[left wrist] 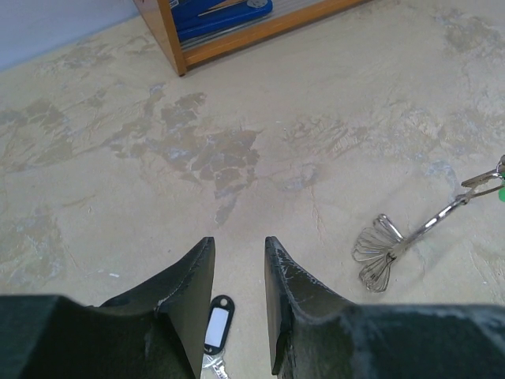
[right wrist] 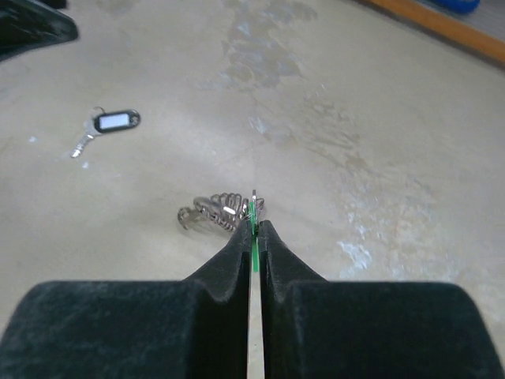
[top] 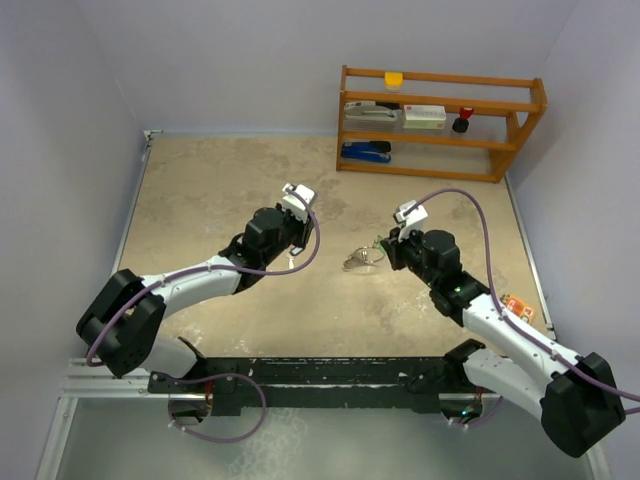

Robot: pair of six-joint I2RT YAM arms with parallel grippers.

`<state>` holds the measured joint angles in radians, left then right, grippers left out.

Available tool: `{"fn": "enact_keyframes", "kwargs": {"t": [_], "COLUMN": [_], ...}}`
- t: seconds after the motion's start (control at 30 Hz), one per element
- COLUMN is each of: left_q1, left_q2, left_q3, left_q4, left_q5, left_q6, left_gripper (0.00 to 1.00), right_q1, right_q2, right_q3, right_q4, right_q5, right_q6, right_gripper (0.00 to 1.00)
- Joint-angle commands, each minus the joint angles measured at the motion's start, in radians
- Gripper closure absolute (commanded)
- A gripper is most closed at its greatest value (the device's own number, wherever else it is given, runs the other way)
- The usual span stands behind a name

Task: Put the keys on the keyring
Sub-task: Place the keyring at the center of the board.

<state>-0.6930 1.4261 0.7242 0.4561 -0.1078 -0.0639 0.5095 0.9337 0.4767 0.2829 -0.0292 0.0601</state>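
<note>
Near, right side: right gripper has its fingers pressed together on the green-headed key, held edge-on with the metal blade poking out past the tips. Clean pinch, no visible skew.

Just beyond the tips, toward 11 o'clock in the right wrist view: keyring hangs in the air from the right gripper as a bunch of thin wire loops. It appears to touch the held key. Cannot tell whether the key is already threaded.

Near, left side: left gripper has its fingers part-way apart and holds nothing. It hangs over the tagged key, black tag with a white label, which lies between the fingers. In the top view this gripper is at about 10 o'clock from the ring.

Far: wooden shelf at 1 o'clock, not involved.

Judgement on the step in hand, feeding the key onto the ring:
- The ring is loose and light, so a push from the key would likely swing it. The left gripper should pin or grip it first.
- Bring the key's hole to the wire's split end, not the loop's side.
- Advance slowly and keep the pinch firm.
</note>
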Motion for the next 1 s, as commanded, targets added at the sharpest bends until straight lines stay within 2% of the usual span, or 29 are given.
{"fn": "enact_keyframes", "kwargs": {"t": [0.0, 0.1, 0.47, 0.63, 0.8, 0.97], "left_q1": [0.008, 0.009, 0.011, 0.01, 0.011, 0.01], "left_q2": [-0.022, -0.023, -0.029, -0.025, -0.017, -0.022], "left_q3": [-0.002, -0.002, -0.01, -0.009, 0.001, -0.004], "left_q4": [0.064, 0.062, 0.061, 0.064, 0.055, 0.053], "left_q5": [0.002, 0.0, -0.005, 0.003, 0.008, 0.008], "left_q6": [-0.023, -0.022, -0.021, -0.03, -0.052, -0.061], "left_gripper": [0.71, 0.71, 0.71, 0.71, 0.7, 0.7], "right_q1": [-0.002, -0.002, -0.002, -0.001, -0.002, 0.002], "right_q2": [0.002, 0.013, 0.023, 0.116, 0.257, 0.332], "right_q3": [0.014, 0.011, 0.01, 0.06, 0.153, 0.19], "right_q4": [-0.079, -0.08, -0.063, -0.112, -0.182, -0.176], "right_q5": [0.134, 0.143, 0.127, 0.09, 0.018, -0.034], "right_q6": [0.093, 0.121, 0.139, 0.177, 0.204, 0.19], "right_gripper": [0.88, 0.79, 0.7, 0.64, 0.64, 0.64]}}
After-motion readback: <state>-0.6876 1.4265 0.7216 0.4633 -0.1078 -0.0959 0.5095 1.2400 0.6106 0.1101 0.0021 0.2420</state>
